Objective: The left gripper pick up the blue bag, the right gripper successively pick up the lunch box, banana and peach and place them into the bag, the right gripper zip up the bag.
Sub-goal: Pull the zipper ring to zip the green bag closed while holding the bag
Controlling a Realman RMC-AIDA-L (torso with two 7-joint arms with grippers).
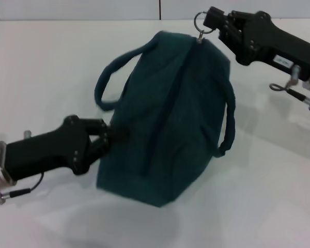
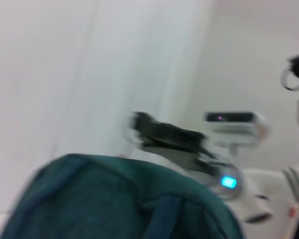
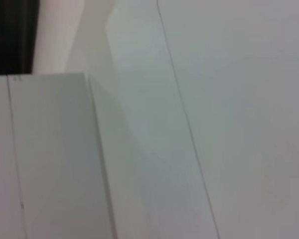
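Now zipped along its top seam: blue bag (image 1: 170, 119) mid-bench, long axis toward the far edge. Left gripper (image 1: 111, 135) clamped on the near-left end. Right gripper (image 1: 211, 20) at the far end, pinching the ring pull (image 1: 200, 20).

White table (image 1: 41, 62) under blue bag (image 1: 170, 129)

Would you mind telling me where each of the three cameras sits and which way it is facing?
Head view: high on the robot, looking down at the blue bag on the white table; left gripper at its side, right gripper at the zip ring.
Left wrist view: beside the bag, looking across it at the right arm.
Right wrist view: only pale flat surfaces, no gripper.
Head and left wrist views share the bag.
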